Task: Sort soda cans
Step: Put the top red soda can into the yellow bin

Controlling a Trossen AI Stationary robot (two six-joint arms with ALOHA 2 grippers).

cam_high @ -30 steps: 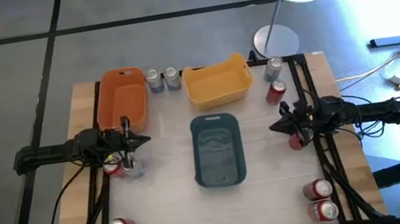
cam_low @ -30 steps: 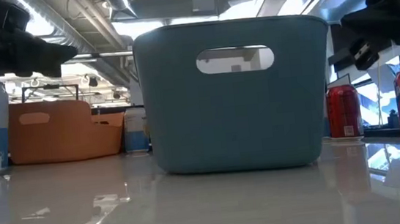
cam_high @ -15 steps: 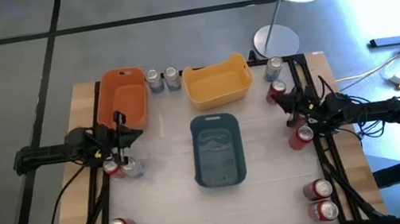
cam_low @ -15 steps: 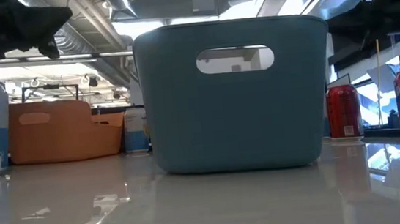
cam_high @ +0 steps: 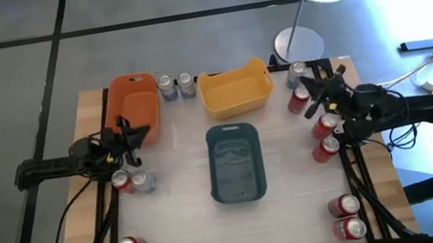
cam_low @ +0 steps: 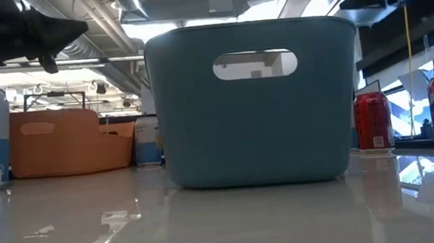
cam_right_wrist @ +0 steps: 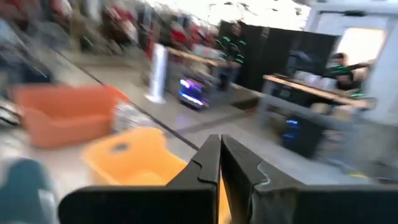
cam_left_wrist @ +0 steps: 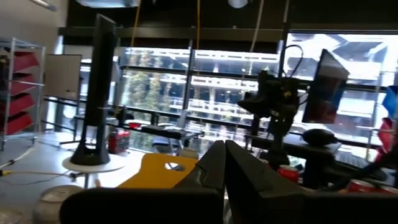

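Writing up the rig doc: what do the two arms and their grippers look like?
Both arms are dark, near-black, jointed, with cables running along them. The left gripper and right gripper each end in two slim black fingers tapering to narrow tips. No markings are readable.

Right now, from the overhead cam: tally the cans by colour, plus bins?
Red cans: 8
Silver cans: 4
Bins: 3
Total: 15
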